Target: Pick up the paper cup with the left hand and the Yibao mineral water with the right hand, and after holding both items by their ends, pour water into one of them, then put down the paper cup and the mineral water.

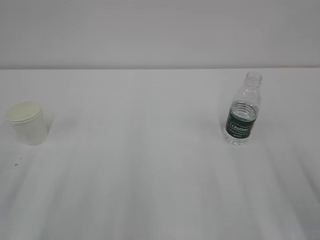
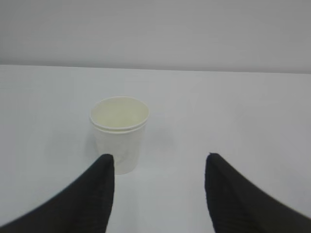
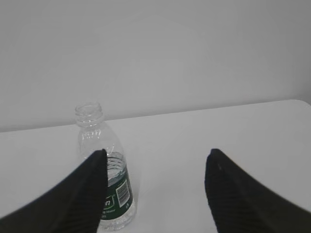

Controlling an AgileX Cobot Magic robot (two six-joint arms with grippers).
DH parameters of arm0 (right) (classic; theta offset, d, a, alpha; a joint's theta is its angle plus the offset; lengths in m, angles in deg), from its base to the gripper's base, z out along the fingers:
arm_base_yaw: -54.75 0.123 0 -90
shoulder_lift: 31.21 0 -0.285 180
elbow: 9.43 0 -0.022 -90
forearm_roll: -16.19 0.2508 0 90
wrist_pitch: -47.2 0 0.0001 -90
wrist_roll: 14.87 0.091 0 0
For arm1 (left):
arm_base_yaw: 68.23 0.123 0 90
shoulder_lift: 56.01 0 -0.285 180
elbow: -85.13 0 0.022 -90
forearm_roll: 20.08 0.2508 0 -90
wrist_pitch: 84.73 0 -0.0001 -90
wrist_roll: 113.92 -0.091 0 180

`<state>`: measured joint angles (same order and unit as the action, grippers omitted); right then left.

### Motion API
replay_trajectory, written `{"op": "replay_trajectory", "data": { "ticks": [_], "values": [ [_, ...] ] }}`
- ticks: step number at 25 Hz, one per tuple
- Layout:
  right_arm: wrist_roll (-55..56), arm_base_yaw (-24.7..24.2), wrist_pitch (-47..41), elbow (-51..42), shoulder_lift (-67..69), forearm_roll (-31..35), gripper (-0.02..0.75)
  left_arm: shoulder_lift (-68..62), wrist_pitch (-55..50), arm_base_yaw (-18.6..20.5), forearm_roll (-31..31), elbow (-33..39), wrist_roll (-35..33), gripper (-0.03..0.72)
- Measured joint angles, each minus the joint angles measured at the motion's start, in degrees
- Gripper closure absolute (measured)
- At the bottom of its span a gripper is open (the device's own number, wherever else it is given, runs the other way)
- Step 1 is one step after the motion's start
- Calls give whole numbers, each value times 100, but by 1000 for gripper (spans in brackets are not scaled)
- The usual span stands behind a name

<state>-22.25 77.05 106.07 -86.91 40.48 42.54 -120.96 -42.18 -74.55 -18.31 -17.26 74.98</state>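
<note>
Exterior view looks down at a slant across the bench (image 1: pixel 150 190); each wrist view sits low, sharing that bench surface.

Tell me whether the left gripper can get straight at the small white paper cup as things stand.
Probably yes. The left gripper is open, and the small white paper cup stands upright just ahead with nothing between. It sits left of the gap's centre, by the left finger, so a leftward shift seems needed.

On the white table (image 1: pixel 150 175), the small white tapered paper cup (image 1: pixel 27 122) stands upright at the frame's far left; the clear ribbed plastic bottle (image 1: pixel 242 111) stands upright right of centre (well apart, slightly higher in frame).
</note>
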Motion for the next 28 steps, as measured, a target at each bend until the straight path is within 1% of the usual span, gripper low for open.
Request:
{"op": "replay_trajectory", "data": {
  "ticks": [8, 10, 11, 13, 15, 16, 19, 21, 24, 28],
  "values": [
    [11, 0, -208, 0, 9, -607, 258, -119, -33, 0, 0, 0, 13, 261],
    [56, 0, -267, 0, 9, -672, 253, -139, -33, 0, 15, 0, 13, 213],
    [86, 0, -292, 0, 9, -698, 243, -139, -33, 0, 27, 0, 13, 169],
    [177, 0, -307, 0, 9, -745, 188, -141, 14, 0, 27, 0, 22, 76],
    [224, 0, -342, 0, 21, -782, 120, -141, 72, 0, 27, 0, 35, 31],
    [226, 0, -354, 0, 45, -792, 92, -141, 100, 0, 27, 0, 63, 22],
    [238, 0, -498, 0, 227, -805, 65, -141, 139, 0, 222, 0, 413, 22],
    [249, 0, -554, 0, 405, -840, 61, -141, 139, 0, 468, 0, 596, 44],
    [249, 0, -552, 0, 683, -986, 61, -141, 148, 0, 602, 0, 683, 89],
    [570, 0, -467, 0, 1076, -1388, 62, -141, 148, 0, 642, 0, 710, 104]
  ]
}}
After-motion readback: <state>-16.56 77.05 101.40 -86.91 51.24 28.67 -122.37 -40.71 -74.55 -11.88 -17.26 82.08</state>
